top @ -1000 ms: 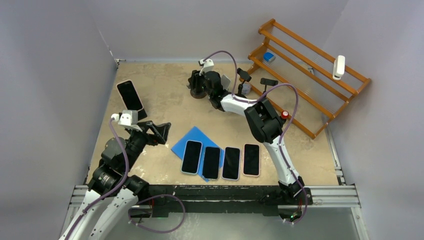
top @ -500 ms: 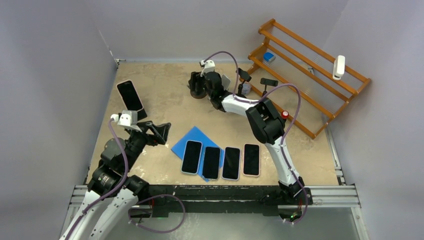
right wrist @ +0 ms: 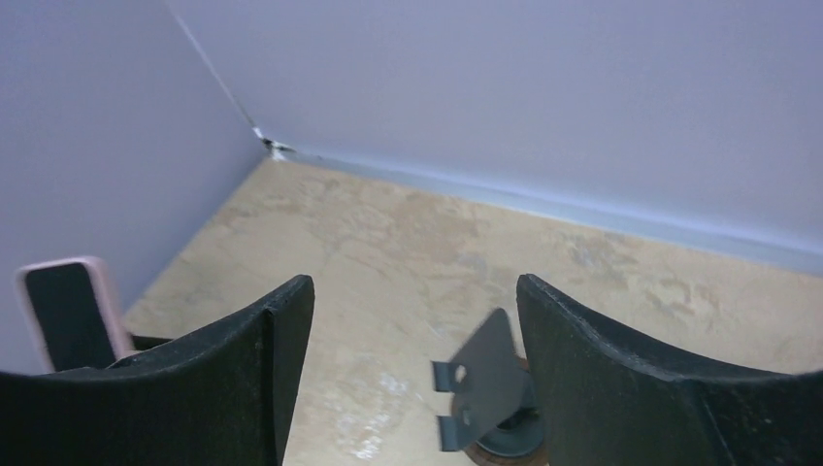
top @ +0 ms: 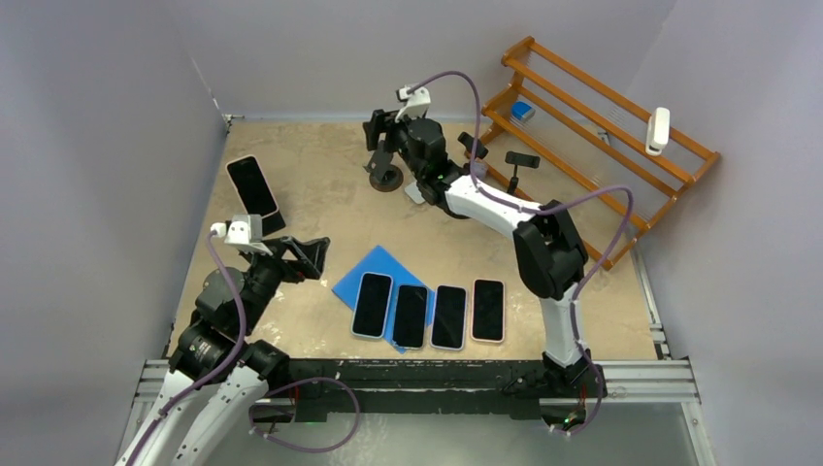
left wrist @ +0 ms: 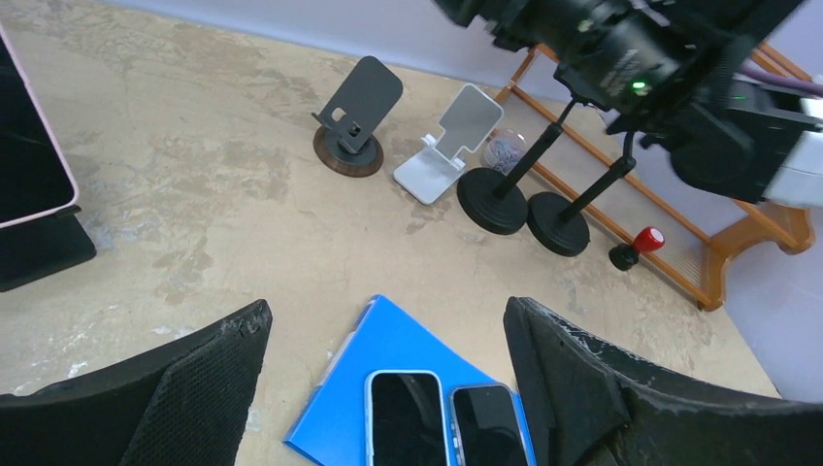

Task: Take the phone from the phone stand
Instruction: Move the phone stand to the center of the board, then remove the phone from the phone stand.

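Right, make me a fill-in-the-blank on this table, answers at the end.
The row of phones lying flat near the arms' bases holds ____ phones.
The sheet partly under them is ____.
The phone propped on a stand by the left wall has a ____ case.
The right gripper, by the empty dark grey stand, has its jaws ____.
Answers: four; blue; pink; open.

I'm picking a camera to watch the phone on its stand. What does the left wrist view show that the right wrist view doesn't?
Left wrist only: the blue folder with two phones on it, the white stand, two pole stands, the wooden rack. Right wrist only: the wall corner. Both: the empty dark stand and the pink-cased phone.
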### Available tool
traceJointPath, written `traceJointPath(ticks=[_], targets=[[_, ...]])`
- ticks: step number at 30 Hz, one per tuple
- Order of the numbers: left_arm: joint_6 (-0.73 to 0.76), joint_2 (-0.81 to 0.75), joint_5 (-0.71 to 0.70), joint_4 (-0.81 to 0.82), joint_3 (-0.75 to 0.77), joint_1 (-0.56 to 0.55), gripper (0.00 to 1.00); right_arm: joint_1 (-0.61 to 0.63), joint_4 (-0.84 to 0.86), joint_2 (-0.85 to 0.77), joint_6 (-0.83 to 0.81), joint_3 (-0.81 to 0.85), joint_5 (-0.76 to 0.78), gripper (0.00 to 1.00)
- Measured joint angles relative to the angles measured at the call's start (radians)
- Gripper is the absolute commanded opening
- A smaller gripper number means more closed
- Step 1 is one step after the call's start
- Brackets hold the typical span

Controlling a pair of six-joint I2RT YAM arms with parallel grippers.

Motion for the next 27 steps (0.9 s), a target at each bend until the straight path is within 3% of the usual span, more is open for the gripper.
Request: traceJointPath(ticks=[6,10,16,22,27], targets=[[-0.025,0.004,-0.037,-0.004,0.001,0.0,0.94,0.11,-0.002,-0.161,-0.018,-0.05,0.034,0.78],[-0.046,0.061,-0.063,-0.006,0.016,0.0,0.95,0.203,0.007,-0.33,-0.007,-0.182,0.033,0.78],[-0.066,0.294,-0.165,-0.076,0.141,0.0,1.0,0.251,0.027,-0.571,0.071,-0.427,0.017,0.77],[-0.088,0.524,-0.246,-0.146,0.286,0.016,1.0,0.262,-0.015,-0.671,0.121,-0.587,0.008,0.77],[-0.108,0.648,-0.232,-0.189,0.353,0.142,1.0,0.267,-0.067,-0.723,0.168,-0.675,-0.052,0.75]])
